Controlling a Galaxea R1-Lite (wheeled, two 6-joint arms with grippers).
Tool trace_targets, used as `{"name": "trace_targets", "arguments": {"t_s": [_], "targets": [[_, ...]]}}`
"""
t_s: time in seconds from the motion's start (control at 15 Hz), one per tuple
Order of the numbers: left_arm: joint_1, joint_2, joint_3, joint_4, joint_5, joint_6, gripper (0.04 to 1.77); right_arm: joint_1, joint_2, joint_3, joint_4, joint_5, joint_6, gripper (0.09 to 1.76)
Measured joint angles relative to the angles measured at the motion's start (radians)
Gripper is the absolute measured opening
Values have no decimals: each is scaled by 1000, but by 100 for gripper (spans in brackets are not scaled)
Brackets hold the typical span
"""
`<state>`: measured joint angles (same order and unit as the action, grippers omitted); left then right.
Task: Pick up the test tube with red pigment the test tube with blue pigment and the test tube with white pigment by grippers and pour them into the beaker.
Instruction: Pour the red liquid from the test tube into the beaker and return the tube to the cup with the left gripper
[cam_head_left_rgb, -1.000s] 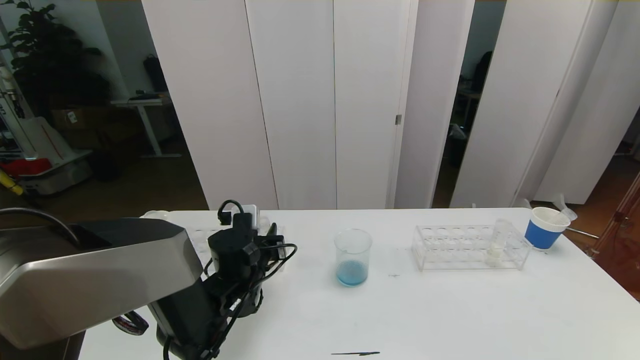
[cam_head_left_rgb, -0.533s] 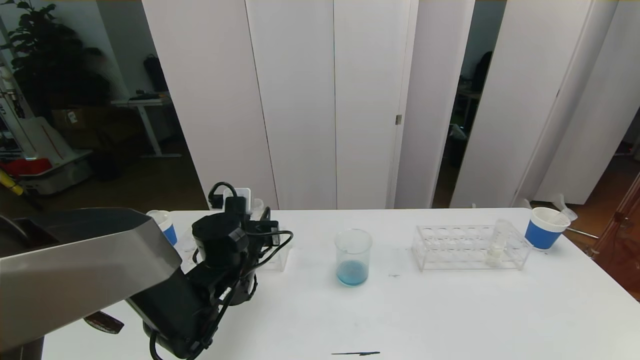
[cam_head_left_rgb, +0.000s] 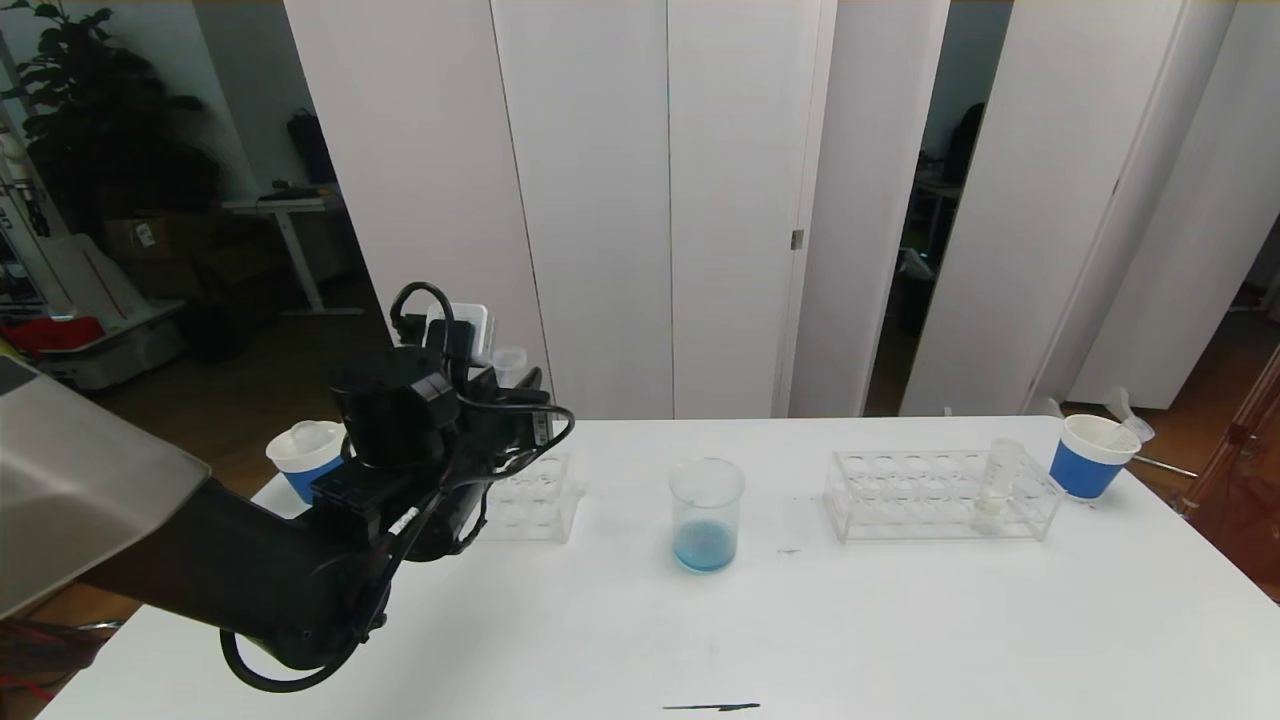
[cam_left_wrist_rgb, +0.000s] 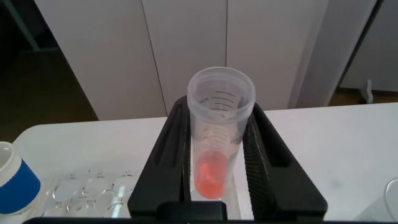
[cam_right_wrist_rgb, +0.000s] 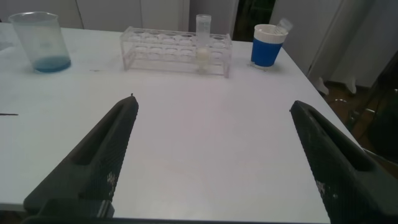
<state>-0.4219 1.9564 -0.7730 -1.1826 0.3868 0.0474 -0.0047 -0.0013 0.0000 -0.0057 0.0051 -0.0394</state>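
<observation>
My left gripper (cam_head_left_rgb: 515, 392) is shut on the test tube with red pigment (cam_left_wrist_rgb: 211, 177) and holds it upright above the left rack (cam_head_left_rgb: 530, 497); the tube's open rim (cam_head_left_rgb: 508, 356) sticks up above the fingers. The clear beaker (cam_head_left_rgb: 706, 515), with blue liquid at its bottom, stands at the table's middle, to the right of the gripper; it also shows in the right wrist view (cam_right_wrist_rgb: 45, 42). The test tube with white pigment (cam_head_left_rgb: 993, 487) stands in the right rack (cam_head_left_rgb: 900, 495). The test tube with blue pigment is out of view. My right gripper (cam_right_wrist_rgb: 212, 103) is open and empty above bare table.
A white cup with a blue band (cam_head_left_rgb: 303, 458) stands at the table's back left corner, and another (cam_head_left_rgb: 1090, 455) at the back right beside the right rack. A thin black mark (cam_head_left_rgb: 710, 707) lies near the front edge. White panels stand behind the table.
My left arm has risen from the left rack, lifting the red-pigment tube up and clear of it. The left cup and rack have come into sight.
</observation>
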Motion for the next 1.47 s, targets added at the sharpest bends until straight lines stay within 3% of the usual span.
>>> {"name": "trace_targets", "arguments": {"t_s": [0.27, 0.4, 0.67, 0.87, 1.07, 1.27, 1.47], "targets": [[16, -119, -125, 247, -131, 0, 58, 0, 0, 0, 0, 0, 0, 175], [37, -161, -191, 331, -300, -1, 58, 0, 0, 0, 0, 1, 0, 175], [96, -190, -243, 356, -720, 0, 58, 0, 0, 0, 0, 0, 0, 175], [114, -151, -278, 355, -786, 37, 58, 0, 0, 0, 0, 0, 0, 175], [106, -79, -310, 350, -838, 163, 58, 0, 0, 0, 0, 0, 0, 175], [75, 15, -334, 307, -852, 297, 58, 0, 0, 0, 0, 0, 0, 175], [10, 107, -370, 208, -890, 359, 58, 0, 0, 0, 0, 1, 0, 175]]}}
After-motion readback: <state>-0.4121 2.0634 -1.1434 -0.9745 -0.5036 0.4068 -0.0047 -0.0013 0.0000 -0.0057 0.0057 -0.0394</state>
